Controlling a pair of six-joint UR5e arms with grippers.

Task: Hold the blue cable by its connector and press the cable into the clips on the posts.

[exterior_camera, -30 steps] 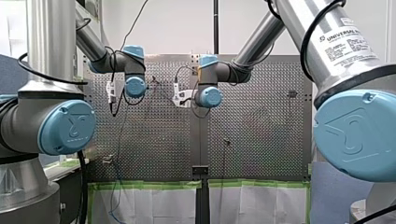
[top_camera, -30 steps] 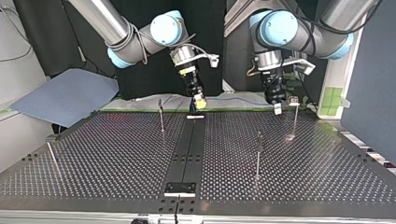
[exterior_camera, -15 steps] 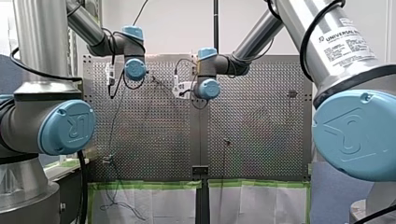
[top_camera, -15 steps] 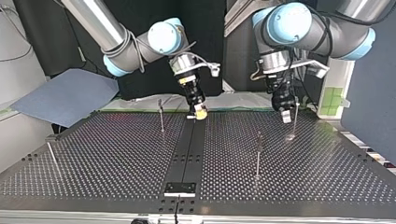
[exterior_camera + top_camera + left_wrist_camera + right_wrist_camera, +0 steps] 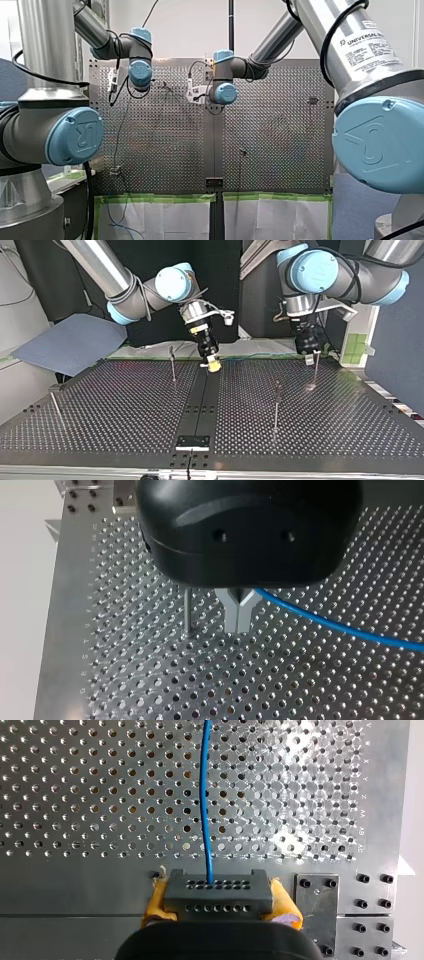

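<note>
Grey connector block point(image 5: 219, 892) clamped in right end effector point(image 5: 220, 902), thin blue cable point(image 5: 205, 795) leading ahead. Left end effector point(image 5: 236, 617) pinching cable, pointing downward.

Bright, even light is washing over the pale wall point(image 5: 190, 30) and the table point(image 5: 280, 125) in the front view, where the holes are glinting in patches. In the top view the backdrop point(image 5: 225, 290) is lying dark while light from above is shining on the blue caps point(image 5: 172, 282) and a bright spot is glowing at the foot of a post point(image 5: 316, 367). In both wrist views glare is flaring off the metal around the holes, and soft highlights are curving over the black body of my left gripper point(image 5: 236, 622).
</note>
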